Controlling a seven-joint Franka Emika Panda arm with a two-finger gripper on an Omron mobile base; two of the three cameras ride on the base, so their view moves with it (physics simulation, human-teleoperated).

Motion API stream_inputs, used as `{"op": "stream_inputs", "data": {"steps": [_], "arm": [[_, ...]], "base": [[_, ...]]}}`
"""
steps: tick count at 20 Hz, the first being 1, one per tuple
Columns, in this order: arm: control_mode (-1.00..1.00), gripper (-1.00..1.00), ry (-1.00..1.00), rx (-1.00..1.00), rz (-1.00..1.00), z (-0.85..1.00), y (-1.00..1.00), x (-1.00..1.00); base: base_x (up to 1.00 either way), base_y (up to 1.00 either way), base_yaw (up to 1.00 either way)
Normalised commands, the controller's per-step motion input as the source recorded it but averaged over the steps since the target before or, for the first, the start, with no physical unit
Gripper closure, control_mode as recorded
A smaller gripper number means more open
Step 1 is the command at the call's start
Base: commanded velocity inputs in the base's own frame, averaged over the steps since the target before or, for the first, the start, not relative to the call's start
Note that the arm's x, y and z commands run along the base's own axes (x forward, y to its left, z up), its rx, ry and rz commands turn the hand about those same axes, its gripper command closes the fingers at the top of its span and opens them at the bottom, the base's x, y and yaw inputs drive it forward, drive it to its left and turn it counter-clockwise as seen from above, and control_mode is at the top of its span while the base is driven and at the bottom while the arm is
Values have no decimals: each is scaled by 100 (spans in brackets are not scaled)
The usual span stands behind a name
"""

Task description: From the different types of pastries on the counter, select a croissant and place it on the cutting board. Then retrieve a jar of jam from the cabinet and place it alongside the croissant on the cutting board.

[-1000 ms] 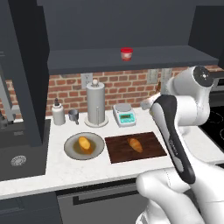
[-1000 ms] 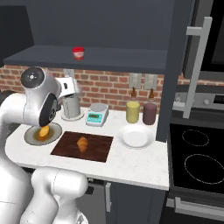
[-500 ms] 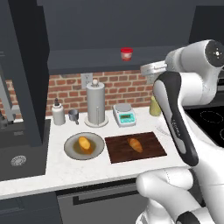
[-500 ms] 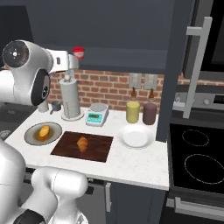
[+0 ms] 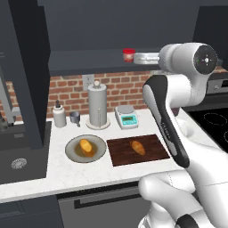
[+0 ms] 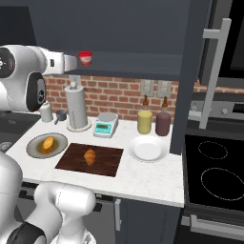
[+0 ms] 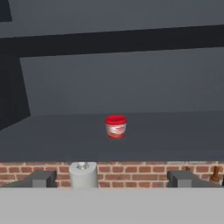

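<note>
On the cabinet (image 7: 131, 87) shelf: jar of jam (image 7: 115, 127) stands upright, straight ahead of the hand (image 7: 112, 178) and apart from it | hand: fingers spread wide, holding nothing | croissant (image 5: 137, 147) lies on the cutting board (image 5: 120, 156) on the counter (image 5: 58, 169)

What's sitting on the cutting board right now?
One croissant lies near the middle of the cutting board, nothing else. The jar of jam stands on the cabinet shelf. The board's underside is hidden.

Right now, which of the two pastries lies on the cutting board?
The croissant, oblong and golden-brown, lies on the cutting board. The rounder orange-yellow bun sits on the grey plate.
</note>
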Motion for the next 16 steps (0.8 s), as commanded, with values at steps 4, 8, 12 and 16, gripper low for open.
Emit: {"op": "stream_inputs", "data": {"steps": [4,8,12,16], "arm": [[-100,-100,-1,0,0,-4,0,16],[-100,-100,0,0,1,0,-8,15],[-100,-100,-1,0,0,0,0,0],[-100,-100,0,0,0,0,0,0]], "base": [[0,0,0],[0,0,0],[0,0,0],[0,0,0]]}}
